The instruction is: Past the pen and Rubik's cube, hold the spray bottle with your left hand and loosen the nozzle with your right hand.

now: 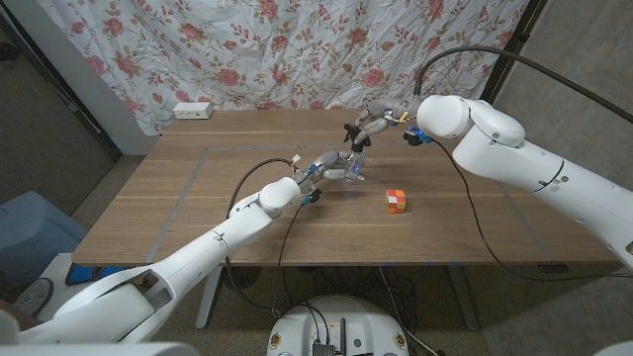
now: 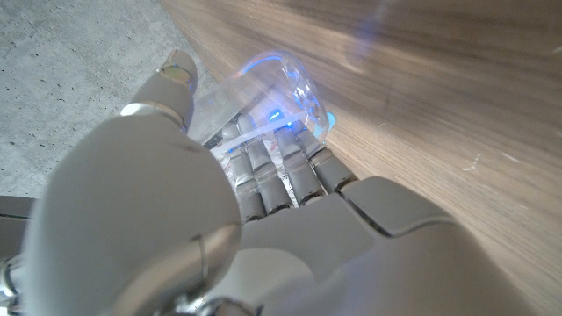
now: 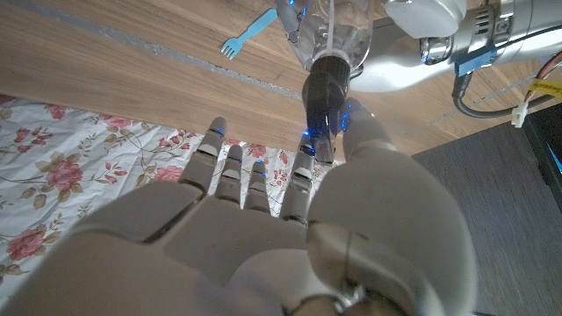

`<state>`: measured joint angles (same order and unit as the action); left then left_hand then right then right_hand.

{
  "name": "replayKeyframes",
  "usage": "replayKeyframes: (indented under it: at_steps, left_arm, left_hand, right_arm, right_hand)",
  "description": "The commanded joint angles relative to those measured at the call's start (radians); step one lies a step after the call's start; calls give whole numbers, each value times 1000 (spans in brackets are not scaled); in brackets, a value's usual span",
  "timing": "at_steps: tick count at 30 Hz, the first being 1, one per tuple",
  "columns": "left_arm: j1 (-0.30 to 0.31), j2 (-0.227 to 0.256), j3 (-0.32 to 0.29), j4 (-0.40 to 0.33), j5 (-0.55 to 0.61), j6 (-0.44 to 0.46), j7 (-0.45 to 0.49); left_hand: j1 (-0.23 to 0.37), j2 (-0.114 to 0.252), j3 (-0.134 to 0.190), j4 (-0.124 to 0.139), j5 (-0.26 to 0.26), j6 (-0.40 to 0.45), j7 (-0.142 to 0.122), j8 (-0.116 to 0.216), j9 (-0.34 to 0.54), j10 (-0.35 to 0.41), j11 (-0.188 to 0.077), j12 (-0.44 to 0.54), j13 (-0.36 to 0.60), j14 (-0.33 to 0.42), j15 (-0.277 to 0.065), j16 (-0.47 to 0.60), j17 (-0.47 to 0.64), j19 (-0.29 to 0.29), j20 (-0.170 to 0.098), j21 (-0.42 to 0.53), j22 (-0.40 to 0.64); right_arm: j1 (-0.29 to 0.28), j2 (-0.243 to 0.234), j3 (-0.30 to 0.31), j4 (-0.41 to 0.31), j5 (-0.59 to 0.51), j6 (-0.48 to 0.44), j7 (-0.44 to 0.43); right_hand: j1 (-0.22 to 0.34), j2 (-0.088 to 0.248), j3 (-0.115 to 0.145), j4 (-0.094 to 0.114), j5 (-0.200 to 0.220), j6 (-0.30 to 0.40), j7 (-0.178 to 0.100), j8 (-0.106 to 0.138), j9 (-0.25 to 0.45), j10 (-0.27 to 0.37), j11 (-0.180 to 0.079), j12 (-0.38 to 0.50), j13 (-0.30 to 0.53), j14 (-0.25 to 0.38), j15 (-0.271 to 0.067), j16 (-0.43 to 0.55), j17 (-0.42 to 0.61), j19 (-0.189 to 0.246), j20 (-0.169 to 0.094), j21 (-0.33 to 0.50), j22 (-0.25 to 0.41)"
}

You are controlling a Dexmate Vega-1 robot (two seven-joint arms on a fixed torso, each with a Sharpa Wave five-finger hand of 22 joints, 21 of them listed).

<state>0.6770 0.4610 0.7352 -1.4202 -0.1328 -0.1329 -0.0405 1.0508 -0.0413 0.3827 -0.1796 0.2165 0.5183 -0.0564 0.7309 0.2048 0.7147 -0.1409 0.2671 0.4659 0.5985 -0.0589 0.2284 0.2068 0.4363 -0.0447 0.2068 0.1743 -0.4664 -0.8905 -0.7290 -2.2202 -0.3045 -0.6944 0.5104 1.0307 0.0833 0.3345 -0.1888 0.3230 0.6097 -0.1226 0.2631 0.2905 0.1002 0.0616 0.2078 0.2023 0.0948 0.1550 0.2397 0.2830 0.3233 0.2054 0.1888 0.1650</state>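
My left hand (image 1: 329,168) grips a clear spray bottle (image 1: 346,161) over the middle of the table, with the bottle tilted and its black nozzle (image 1: 353,136) pointing up and away. In the left wrist view my fingers (image 2: 281,171) wrap the clear bottle (image 2: 285,88). My right hand (image 1: 379,119) reaches in from the far right, its fingertips at the nozzle. In the right wrist view the black nozzle (image 3: 322,105) sits between my thumb (image 3: 364,136) and fingers (image 3: 303,167), below the clear bottle neck (image 3: 338,31). The Rubik's cube (image 1: 397,200) lies nearer, to the right.
A wooden table (image 1: 198,208) carries a taped rectangle outline. A white power strip (image 1: 193,110) lies at the far left edge before a floral curtain (image 1: 247,49). A small blue fork-shaped piece (image 3: 246,37) lies on the wood near the bottle.
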Motion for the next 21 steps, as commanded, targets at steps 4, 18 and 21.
replayKeyframes:
  at_steps: [4,18,21]
  left_arm:
    - [-24,-11,12,21,-5,0,-31]
    - [-30,-18,17,30,-10,6,-39]
    - [-33,-21,18,36,-11,3,-40]
  left_hand:
    - [-146,160,23,13,-5,27,16,0,2,14,-3,-1,6,6,-104,-5,3,-7,-27,-2,5]
    - [-150,160,26,12,-5,28,16,0,2,16,-2,-1,7,8,-103,-6,3,-7,-26,-2,5]
    - [-150,161,26,12,-5,28,17,0,2,15,-3,-2,7,7,-103,-6,3,-7,-25,-2,5]
  right_arm:
    - [-28,-27,58,34,148,82,-56]
    - [-22,-42,70,55,211,111,-76]
    - [-22,-44,71,55,216,110,-84]
  right_hand:
    - [39,14,17,1,-1,10,-25,11,8,8,-16,6,2,1,-19,10,5,12,-2,2,2]
    - [128,37,50,0,-10,35,-94,25,19,12,-39,4,3,-10,-35,14,12,16,-6,-2,1]
    - [138,40,53,1,-11,43,-97,29,21,13,-42,4,3,-12,-36,14,14,12,-9,-3,1]
